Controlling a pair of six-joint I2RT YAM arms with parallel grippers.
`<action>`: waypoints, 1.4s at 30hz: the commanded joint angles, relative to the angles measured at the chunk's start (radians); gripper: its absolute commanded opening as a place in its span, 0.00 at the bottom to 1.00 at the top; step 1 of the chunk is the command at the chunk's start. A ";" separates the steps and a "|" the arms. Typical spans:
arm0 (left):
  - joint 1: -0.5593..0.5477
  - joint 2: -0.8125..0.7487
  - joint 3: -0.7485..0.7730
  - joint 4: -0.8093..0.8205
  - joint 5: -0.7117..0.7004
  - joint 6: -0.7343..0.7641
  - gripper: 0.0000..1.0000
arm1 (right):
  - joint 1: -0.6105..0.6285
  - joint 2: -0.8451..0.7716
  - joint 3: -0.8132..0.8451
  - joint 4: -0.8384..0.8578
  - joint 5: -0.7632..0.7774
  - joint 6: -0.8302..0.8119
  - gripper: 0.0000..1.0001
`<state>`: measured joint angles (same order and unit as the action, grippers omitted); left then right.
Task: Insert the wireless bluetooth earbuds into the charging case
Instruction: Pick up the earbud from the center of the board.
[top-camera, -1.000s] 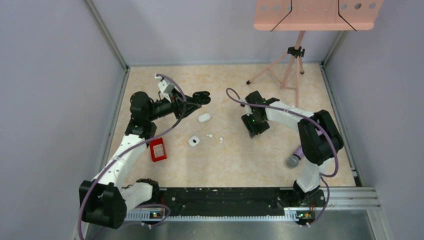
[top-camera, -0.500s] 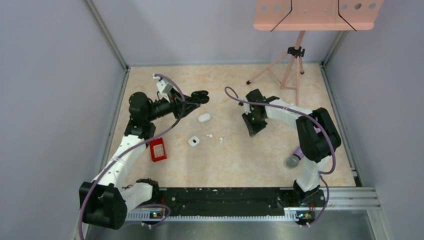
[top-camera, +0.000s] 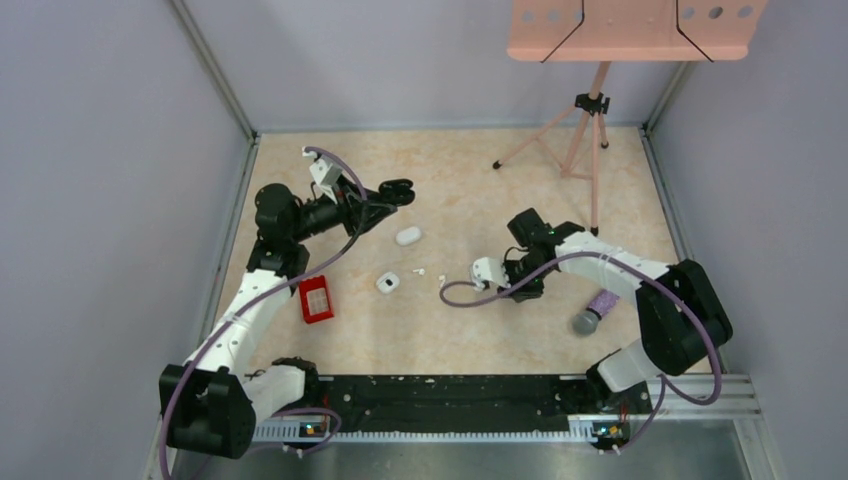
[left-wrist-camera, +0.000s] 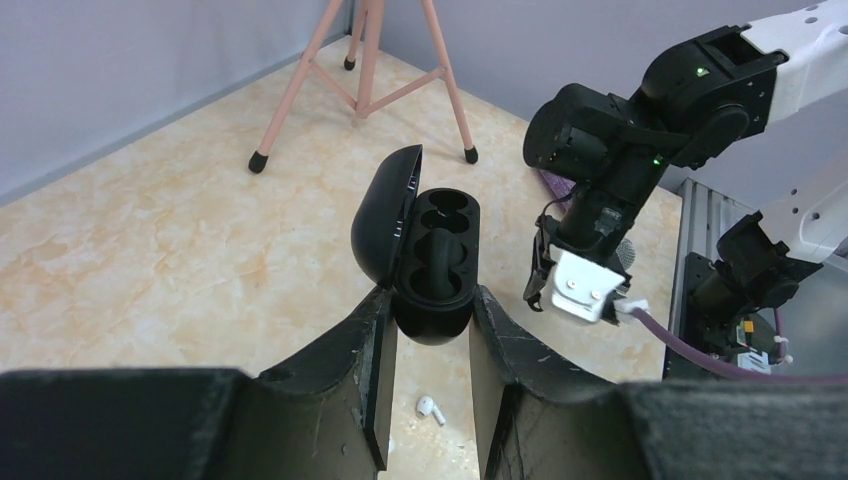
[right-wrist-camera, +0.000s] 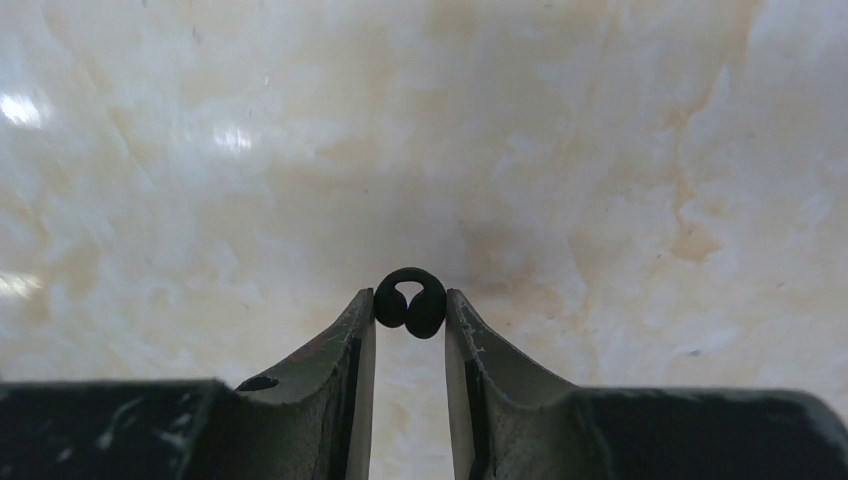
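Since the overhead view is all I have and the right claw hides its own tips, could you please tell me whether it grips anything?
Observer: Yes, the right claw is closed on a black earbud, pinched from both sides.
Operator: Thank you. What does the other arm hold?
Observer: The left claw holds a black charging case, its lid swung open.
Operator: Is there room inside it?
Observer: Only one slot looks empty.

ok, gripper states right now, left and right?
Left gripper: shut on the open black charging case.
Right gripper: shut on a black earbud.
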<state>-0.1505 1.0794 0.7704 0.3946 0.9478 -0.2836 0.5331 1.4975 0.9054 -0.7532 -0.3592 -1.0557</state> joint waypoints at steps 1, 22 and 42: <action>0.008 -0.027 0.010 0.019 -0.004 -0.006 0.00 | 0.005 -0.030 -0.042 -0.042 0.072 -0.543 0.25; 0.009 -0.008 0.030 0.011 -0.001 -0.015 0.00 | 0.005 -0.099 0.087 -0.084 0.021 0.200 0.54; 0.014 -0.038 0.006 0.016 -0.018 -0.024 0.00 | -0.014 0.053 0.079 0.095 0.203 0.737 0.40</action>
<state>-0.1444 1.0779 0.7704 0.3801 0.9405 -0.2943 0.5270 1.5402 0.9710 -0.6983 -0.1989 -0.3553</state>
